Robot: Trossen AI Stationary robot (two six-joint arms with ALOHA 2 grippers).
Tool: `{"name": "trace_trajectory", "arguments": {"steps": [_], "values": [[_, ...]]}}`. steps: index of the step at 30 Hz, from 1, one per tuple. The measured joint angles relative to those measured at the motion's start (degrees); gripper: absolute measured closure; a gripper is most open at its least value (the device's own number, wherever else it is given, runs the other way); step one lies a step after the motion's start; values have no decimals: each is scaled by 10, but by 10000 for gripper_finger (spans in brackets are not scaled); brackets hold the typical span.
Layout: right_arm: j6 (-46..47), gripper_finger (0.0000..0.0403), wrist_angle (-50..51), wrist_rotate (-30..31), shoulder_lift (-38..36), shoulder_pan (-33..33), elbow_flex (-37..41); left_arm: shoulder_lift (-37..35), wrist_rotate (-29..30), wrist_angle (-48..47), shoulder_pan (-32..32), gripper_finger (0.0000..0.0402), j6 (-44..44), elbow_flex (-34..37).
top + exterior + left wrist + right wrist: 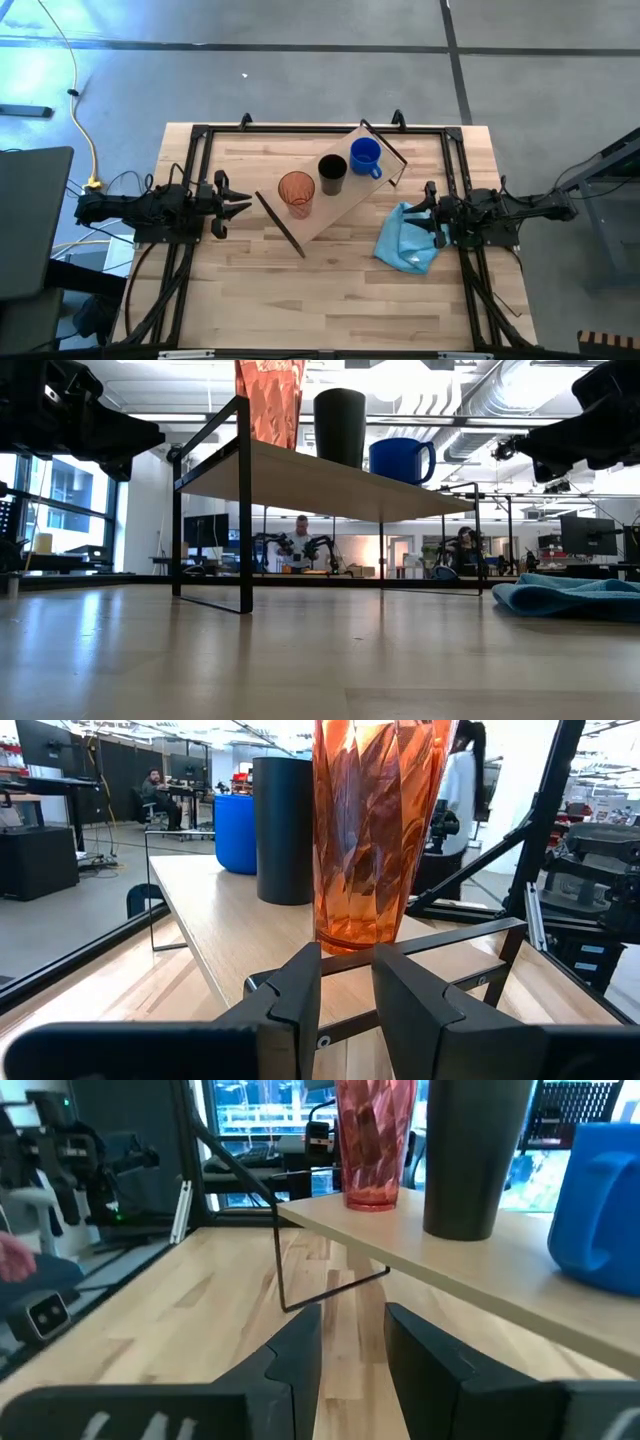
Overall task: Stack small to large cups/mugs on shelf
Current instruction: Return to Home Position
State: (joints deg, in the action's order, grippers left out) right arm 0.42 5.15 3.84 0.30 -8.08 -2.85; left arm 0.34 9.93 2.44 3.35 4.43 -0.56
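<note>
all three sit in a row on the shelf (335, 212), which runs diagonally across the surface (250, 295). orange tumbler (296, 190) faces the left pincer (346, 960), black cup (332, 172) is in the middle, blue mug (365, 156) is nearer the right pincer (353, 1318). both pincers are slightly spread and empty. i'd guess the stacking is still to be done.

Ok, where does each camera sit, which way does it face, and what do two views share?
High: overhead, straight down; shows left claw and right claw.
Low: tabletop height, level under the shelf; both claws at upper corners.
Left wrist: past own claw toward orange tumbler.
Right wrist: past own claw along the shelf.
Shared: all four show tumbler, black cup, blue mug.
</note>
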Motion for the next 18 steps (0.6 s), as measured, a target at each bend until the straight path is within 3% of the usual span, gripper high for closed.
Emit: {"name": "trace_trajectory", "arguments": {"steps": [8, 18], "values": [[-64, 299, 0, 0, 0, 0, 0, 0, 0, 0, 0, 318, 0, 0], [-66, 299, 0, 0, 0, 0, 0, 0, 0, 0, 0, 318, 0, 0]]}}
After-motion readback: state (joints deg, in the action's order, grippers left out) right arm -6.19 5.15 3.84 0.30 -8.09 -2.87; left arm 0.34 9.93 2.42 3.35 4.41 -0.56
